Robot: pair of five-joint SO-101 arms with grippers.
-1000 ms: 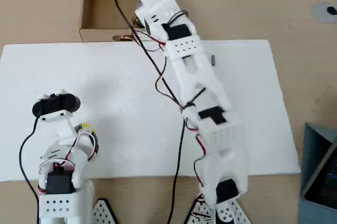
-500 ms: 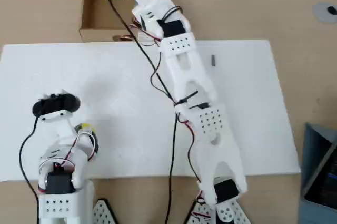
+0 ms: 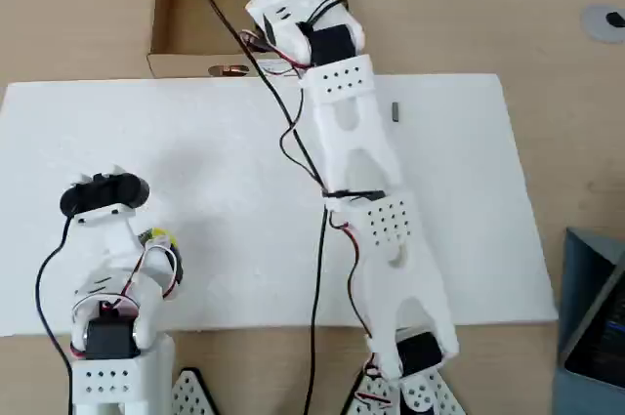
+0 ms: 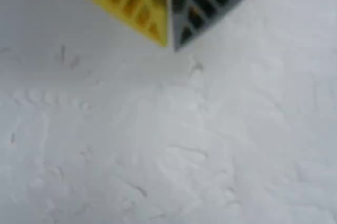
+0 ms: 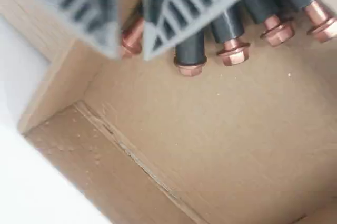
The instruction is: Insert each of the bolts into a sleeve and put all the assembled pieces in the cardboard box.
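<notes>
Dark grey sleeves with copper flanged bolts [image 5: 231, 45] lie side by side on the floor of the brown cardboard box [image 5: 210, 145], under the right gripper [image 5: 130, 50].

One more copper bolt head [image 5: 131, 37] sits right at that gripper's tip; whether it is clamped or free cannot be told. In the high view the box [image 3: 158, 24] stands at 11 o'clock on the wooden table [image 3: 566, 122], touching the far edge of the white foam sheet [image 3: 195, 161]. The right arm [image 3: 361, 161] stretches from 6 o'clock up into it. A small dark grey piece [image 3: 395, 111] lies on the sheet at 1 o'clock. The left gripper [image 4: 171, 42], at 8 o'clock, has its yellow and grey tips pressed together, holding nothing, just above the sheet.
</notes>
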